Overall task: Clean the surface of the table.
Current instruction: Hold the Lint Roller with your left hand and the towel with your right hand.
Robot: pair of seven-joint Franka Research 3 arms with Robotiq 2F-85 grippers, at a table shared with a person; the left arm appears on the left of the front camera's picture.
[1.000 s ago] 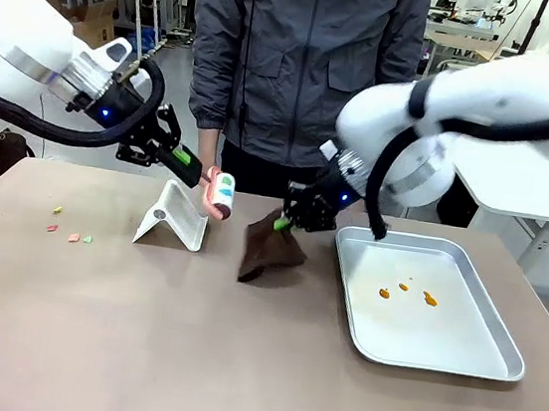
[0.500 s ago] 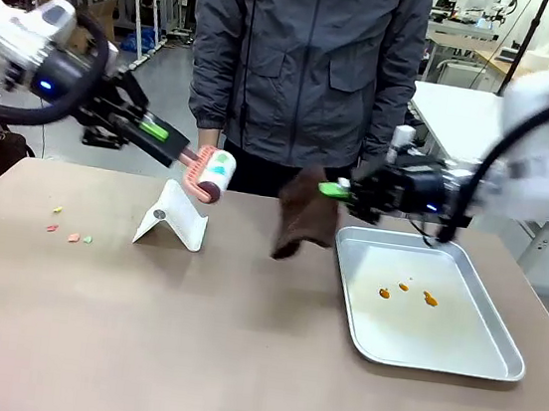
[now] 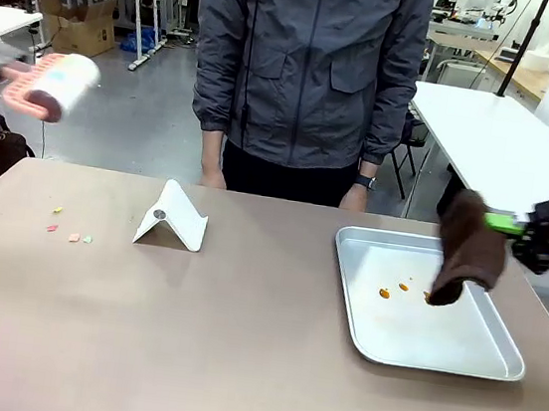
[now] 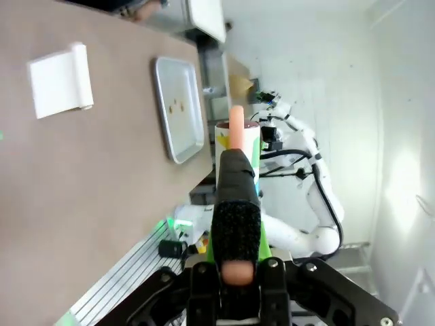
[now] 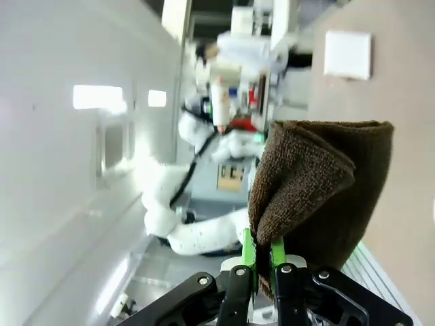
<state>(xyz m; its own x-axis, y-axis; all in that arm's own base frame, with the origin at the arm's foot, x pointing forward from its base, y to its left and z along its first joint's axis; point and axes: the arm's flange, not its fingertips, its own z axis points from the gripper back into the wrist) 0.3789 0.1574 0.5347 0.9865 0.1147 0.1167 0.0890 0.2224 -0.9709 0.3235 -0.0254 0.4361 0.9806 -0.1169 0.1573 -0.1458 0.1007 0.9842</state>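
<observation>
Left gripper [image 4: 236,204]: clamped on the pink-handled white lint roller [image 3: 57,87]. Within the last second it has swung from mid-table up and out past the far left edge, clear of the surface.
Coloured crumbs [image 3: 71,233]: still scattered on the left of the matte taupe-brown tabletop [image 3: 187,345], untouched. Cleaning proper looks not yet begun.
White folded card stand [image 3: 173,219]: unmoved, near the far edge.
Shallow silver metal tray [image 3: 435,367]: on the tabletop's right side, with orange spots [image 3: 405,287] inside.
Right gripper [image 3: 514,228]: pinching a dark brown terry cloth [image 3: 469,252], which it has carried from the middle to hang over the tray's right half.
Room: a person in a grey jacket [image 3: 306,69] stands at the far side, with white-topped tables [image 3: 494,132] behind.
</observation>
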